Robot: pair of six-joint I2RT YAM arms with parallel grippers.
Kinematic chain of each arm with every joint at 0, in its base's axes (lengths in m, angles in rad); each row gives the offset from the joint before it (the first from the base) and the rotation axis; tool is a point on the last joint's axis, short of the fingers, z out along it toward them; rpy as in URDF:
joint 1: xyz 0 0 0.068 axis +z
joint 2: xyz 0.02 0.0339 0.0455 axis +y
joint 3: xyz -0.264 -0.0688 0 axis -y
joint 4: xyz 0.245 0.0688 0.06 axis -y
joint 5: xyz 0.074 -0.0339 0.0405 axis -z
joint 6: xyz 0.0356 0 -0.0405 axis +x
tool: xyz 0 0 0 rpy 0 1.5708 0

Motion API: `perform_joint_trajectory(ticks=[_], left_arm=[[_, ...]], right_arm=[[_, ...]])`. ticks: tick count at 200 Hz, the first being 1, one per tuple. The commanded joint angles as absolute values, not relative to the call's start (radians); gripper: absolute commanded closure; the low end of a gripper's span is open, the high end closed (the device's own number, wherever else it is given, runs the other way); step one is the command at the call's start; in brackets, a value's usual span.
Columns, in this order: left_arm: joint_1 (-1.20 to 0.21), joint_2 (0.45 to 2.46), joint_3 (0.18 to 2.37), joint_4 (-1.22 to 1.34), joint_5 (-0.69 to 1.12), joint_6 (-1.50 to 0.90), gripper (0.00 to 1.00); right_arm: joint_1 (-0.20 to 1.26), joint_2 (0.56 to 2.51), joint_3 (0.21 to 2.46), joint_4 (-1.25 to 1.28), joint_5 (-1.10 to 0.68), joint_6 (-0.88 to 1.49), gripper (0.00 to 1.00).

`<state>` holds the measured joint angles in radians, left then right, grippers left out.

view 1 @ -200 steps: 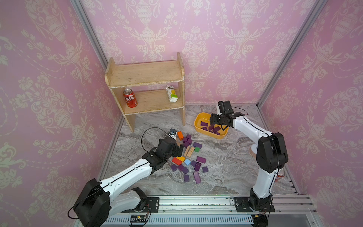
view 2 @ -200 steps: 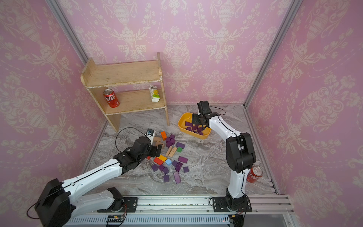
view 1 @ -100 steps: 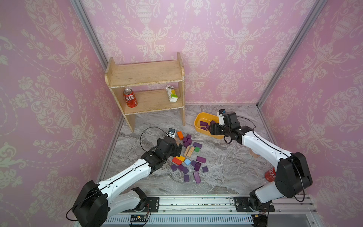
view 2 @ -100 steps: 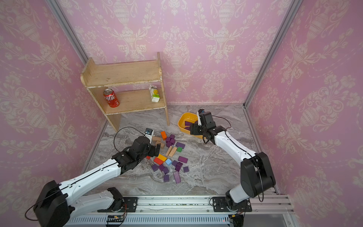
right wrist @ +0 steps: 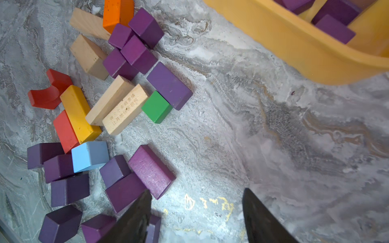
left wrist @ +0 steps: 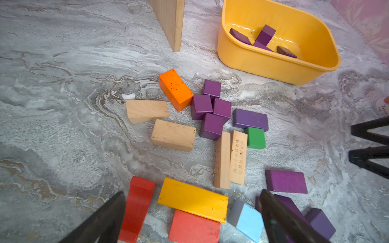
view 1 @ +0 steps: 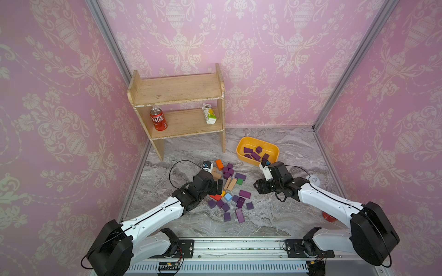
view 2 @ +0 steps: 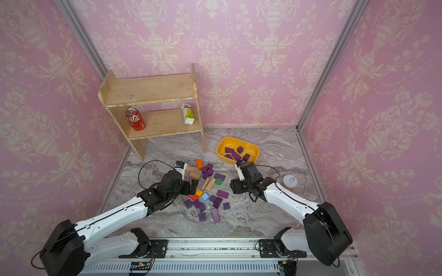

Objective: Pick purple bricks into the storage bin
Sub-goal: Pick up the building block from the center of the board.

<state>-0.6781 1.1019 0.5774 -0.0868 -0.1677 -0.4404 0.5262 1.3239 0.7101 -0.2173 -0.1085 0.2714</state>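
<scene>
Right claw point(right wrist: 196, 191) open and empty, just beside the loose purple bricks point(right wrist: 134, 48)
The nearest purple bar point(right wrist: 151, 171) lies on the table point(right wrist: 273, 126) just off one finger, on the side away from the yellow bin point(left wrist: 263, 65), its long axis slanted across the line between the fingers; the left claw point(left wrist: 192, 191), spread wide and empty, hovers over a yellow block point(left wrist: 202, 205), so the right arm looks the nearer

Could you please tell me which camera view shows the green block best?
The right wrist view: the green block is large and unobstructed. The left wrist view shows it smaller; both top views show it tiny.
</scene>
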Motion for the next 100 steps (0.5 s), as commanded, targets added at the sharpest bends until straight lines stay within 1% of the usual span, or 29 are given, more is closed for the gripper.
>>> perform_joint_trajectory(ticks=[1, 21, 46, 70, 100], left_arm=[[-0.676, 1.072, 0.561, -0.049, -0.131, -0.488, 0.01], [-0.676, 1.069, 0.562, -0.062, -0.15, -0.484, 0.01], [-0.676, 1.076, 0.562, -0.067, -0.163, -0.488, 0.01], [-0.676, 1.089, 0.562, -0.063, -0.186, -0.497, 0.01], [-0.675, 1.103, 0.566, -0.052, -0.217, -0.506, 0.01]], right_arm=[[0.527, 1.372, 0.701, -0.139, -0.163, 0.232, 0.32], [0.528, 1.416, 0.721, -0.105, -0.173, 0.244, 0.32], [0.528, 1.484, 0.781, -0.123, -0.172, 0.226, 0.33], [0.527, 1.547, 0.842, -0.155, -0.161, 0.18, 0.38], [0.528, 1.628, 0.918, -0.197, -0.125, 0.139, 0.4]])
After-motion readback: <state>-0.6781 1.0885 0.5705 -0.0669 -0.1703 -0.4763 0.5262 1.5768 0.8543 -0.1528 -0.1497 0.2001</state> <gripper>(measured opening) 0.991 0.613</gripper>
